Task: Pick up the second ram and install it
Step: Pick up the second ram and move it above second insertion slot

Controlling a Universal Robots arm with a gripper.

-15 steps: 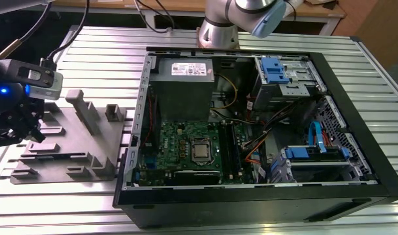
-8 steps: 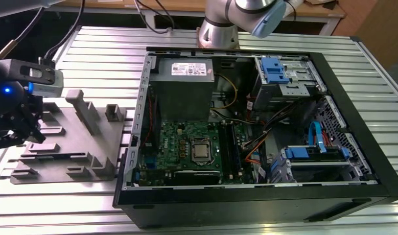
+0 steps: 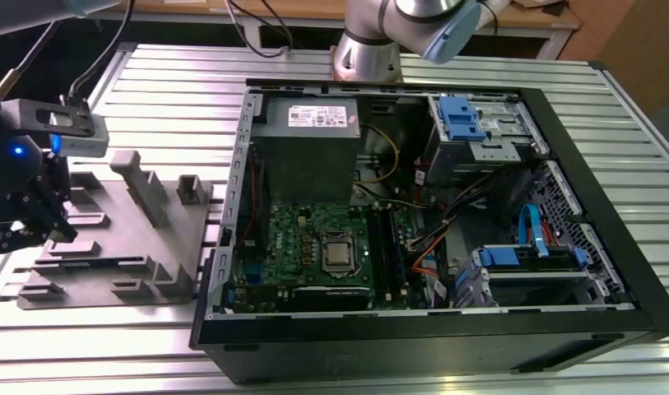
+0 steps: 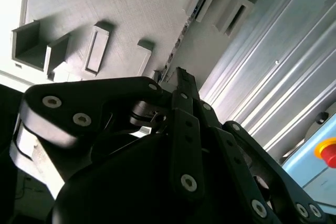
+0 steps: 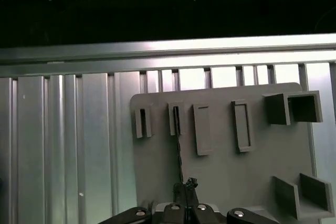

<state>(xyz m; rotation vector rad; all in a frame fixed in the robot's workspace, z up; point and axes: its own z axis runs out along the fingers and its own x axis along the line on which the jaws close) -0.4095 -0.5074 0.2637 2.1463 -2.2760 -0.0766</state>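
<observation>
- The claw hangs at the exterior view's left edge, over the grey fixture plate. The frame border cuts off part of it, and its dark body blurs into the shadow there.
- In the second wrist view the claw has its fingers drawn close together at the near end of the second ram. It seems to be pinching the stick, but its own black links cover the contact.
- The first wrist view shows the same: the fingertips of the claw meet where the second ram ends.
- The second ram stands on edge on the fixture plate, seen as a thin dark line. Its far end sits in a small grey block, and faint bluish chips show there in the second wrist view.
- I cannot make out the stick in the exterior view, where the claw and raised blocks crowd that spot.
- The plate lies on the slatted metal worktop, just beside the open computer case.
- Inside the case the green motherboard lies flat. What its long slots hold is too dark to tell.
- The arm is cut off by the frame.
</observation>
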